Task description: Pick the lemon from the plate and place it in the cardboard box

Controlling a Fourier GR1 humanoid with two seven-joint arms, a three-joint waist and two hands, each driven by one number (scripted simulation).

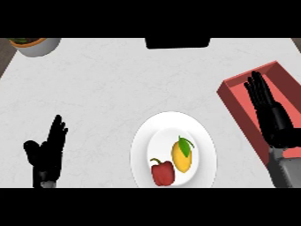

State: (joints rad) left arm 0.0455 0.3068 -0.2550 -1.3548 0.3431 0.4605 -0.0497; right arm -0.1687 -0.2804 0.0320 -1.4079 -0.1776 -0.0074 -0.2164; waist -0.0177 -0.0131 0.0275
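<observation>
Pale, faintly marbled counter (114,88) fills the view, with dark wood grain showing past its far corners; at the far left sits a round light-grey plant pot (36,45) with a terracotta-coloured inner rim and a little green inside; near the lower left the black left hand (47,150) rests upright, fingers straight and close together, pointing away, thumb out to its left, released and holding nothing; right of it and well apart lies a smooth white round plate (143,145) with a broad rim; on it a glossy red bell pepper (163,172) with a curled dark stem lies just beside the lemon (182,154), which is yellow, oval and pointed at both ends, with a green leaf at its far end; the lemon lies on the plate's right half, untouched; at the far edge is a flat black block (177,43), cut off by the frame; to the right stands an open-topped, rectangular red box (234,99) with plain flat walls, set at a slant; over it the black right hand (273,117) is stretched out, fingers straight and slightly spread, grasping nothing, its grey forearm (295,172) entering from the lower right.
</observation>
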